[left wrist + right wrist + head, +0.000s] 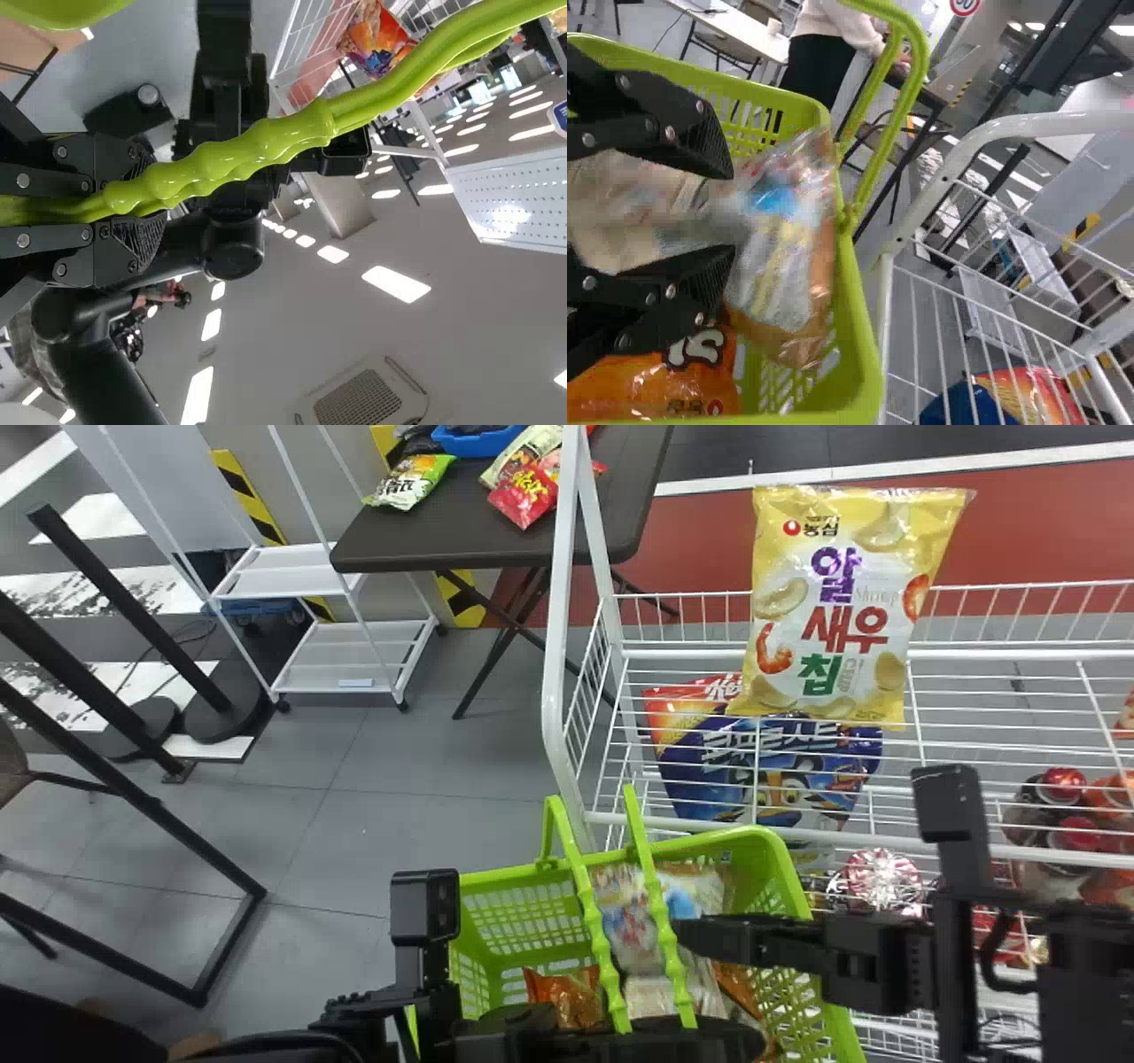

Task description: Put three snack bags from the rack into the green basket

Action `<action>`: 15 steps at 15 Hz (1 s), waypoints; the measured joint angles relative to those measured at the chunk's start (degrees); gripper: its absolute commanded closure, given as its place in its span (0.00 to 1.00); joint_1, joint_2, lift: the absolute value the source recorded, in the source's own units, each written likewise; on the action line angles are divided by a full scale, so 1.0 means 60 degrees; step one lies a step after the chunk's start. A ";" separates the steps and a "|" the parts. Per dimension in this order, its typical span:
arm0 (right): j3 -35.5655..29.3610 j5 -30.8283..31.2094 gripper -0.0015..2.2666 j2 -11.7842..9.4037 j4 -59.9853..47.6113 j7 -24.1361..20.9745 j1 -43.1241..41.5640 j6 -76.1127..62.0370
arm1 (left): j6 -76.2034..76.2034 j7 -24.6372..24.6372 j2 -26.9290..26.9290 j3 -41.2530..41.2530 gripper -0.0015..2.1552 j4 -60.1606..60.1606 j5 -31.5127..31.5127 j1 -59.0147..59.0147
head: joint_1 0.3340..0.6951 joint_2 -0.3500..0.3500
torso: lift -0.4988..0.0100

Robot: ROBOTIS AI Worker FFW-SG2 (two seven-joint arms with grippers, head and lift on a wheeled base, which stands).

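Note:
My left gripper (532, 1027) is at the basket's near side; in the left wrist view, my left gripper (137, 204) is shut on the handles (239, 155). The green basket (780, 850) holds a pale snack bag (625, 917) and an orange bag (567, 996). My right gripper (687, 939) is low inside the basket at the pale bag. In the right wrist view, my right gripper (722, 208) has its fingers spread, with the pale bag (780, 257) just beyond them and the orange bag (656, 381) beside. A yellow shrimp chip bag (833, 602) lies on the rack (762, 654).
Below the yellow bag, a blue bag (771, 766) lies on a lower shelf, with round red packs (1076, 806) at the right. A dark table (399, 540) with more snacks and a white cart (354, 657) stand behind. The rack's white post (558, 646) rises by the basket.

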 measured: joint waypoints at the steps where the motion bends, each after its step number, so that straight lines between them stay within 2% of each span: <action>1: -0.0278 -0.0247 0.02 -0.0002 0.0000 0.0008 -0.0022 0.0146 | 0.0000 0.0000 0.0000 0.0048 1.00 -0.0001 0.0023 0.0004 | 1.00 0.83 | 0.98; 3: -0.0806 -0.0616 0.02 0.0001 0.0067 0.0017 -0.0076 0.0384 | 0.0000 0.0000 0.0000 0.0096 1.00 -0.0001 0.0050 0.0007 | 1.00 0.80 | 0.98; 6: -0.1864 -0.0471 0.02 -0.0054 0.0081 0.0121 -0.0226 0.0348 | -0.0010 0.0000 0.0000 0.0100 1.00 -0.0001 0.0054 0.0007 | 1.00 0.66 | 0.98; 8: -0.2514 -0.0013 0.02 -0.0302 0.0080 0.0149 -0.0385 0.0000 | -0.0022 0.0000 0.0000 0.0100 1.00 0.0000 0.0054 0.0007 | 1.00 0.52 | 0.98; 12: -0.3368 0.1230 0.02 -0.0806 0.0078 0.0038 -0.0511 -0.1099 | -0.0030 0.0000 0.0000 0.0098 1.00 0.0023 0.0038 0.0007 | 1.00 0.33 | 0.98; 13: -0.3538 0.1623 0.02 -0.0903 0.0103 -0.0010 -0.0514 -0.1450 | -0.0030 0.0000 0.0000 0.0099 1.00 0.0027 0.0030 0.0007 | 1.00 0.25 | 0.98; 15: -0.3757 0.2406 0.02 -0.1095 0.0308 -0.0176 -0.0515 -0.2312 | -0.0030 0.0000 0.0000 0.0100 1.00 0.0040 0.0024 0.0007 | 1.00 0.17 | 0.98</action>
